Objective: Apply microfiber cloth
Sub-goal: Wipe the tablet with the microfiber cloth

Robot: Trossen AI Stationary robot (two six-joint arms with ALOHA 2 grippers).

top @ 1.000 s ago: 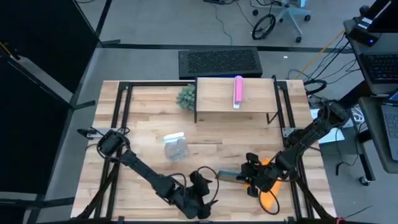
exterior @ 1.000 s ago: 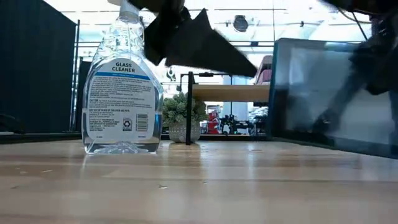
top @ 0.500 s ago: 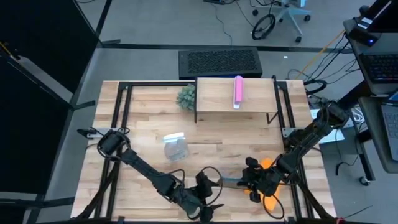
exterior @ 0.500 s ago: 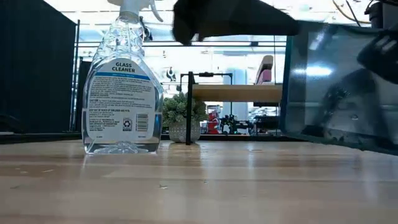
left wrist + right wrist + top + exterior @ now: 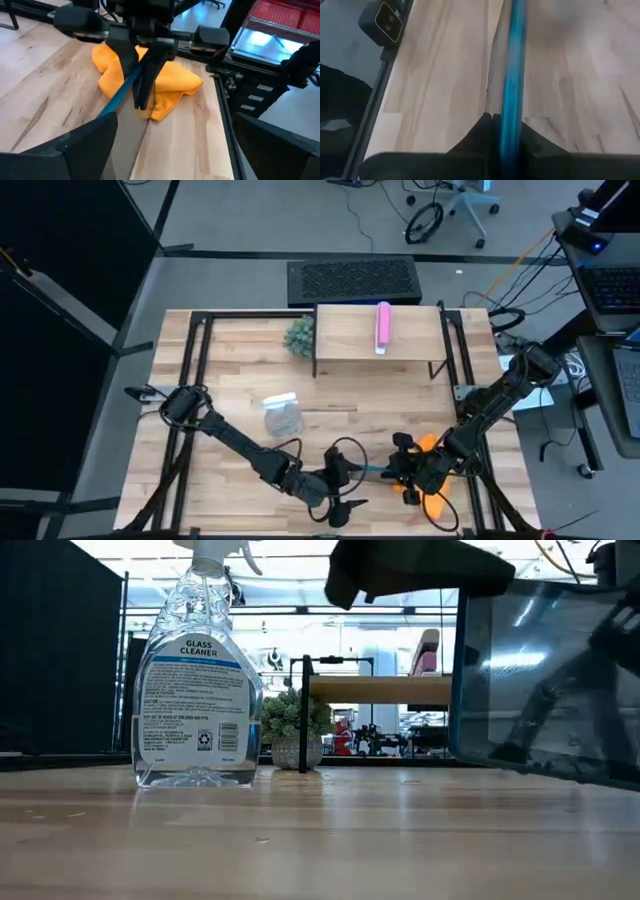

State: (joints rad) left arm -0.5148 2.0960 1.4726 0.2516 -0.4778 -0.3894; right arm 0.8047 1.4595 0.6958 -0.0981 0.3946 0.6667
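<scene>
— Found the microfiber cloth (image 5: 433, 502) where?

— Lay crumpled on the wooden table (image 5: 230, 350), near its front right corner, just behind the right gripper (image 5: 405, 472). Showed best from the left wrist: bunched orange folds flat on the boards. Never appeared in the low view at all.

— And the right gripper's hold?

— Clamped narrow on the tablet (image 5: 370, 471), which stood on edge. From above, looked like a mere thin line. From the right wrist, gave only a teal rim (image 5: 512, 65) running out from between the fingers. At table height, showed a whole dark glassy face, upright.

— Left gripper (image 5: 340, 483)?

— Hung just across the tablet from the right one, fingers (image 5: 75, 145) spread wide, holding nothing.

— Anything else?

— Spotted a glass-cleaner spray bottle (image 5: 197, 670) standing mid-table, well apart from both grippers. Could read its label only from the low view. Also saw a small potted plant (image 5: 292, 730) beside a raised shelf (image 5: 380, 690) at the far side.
</scene>
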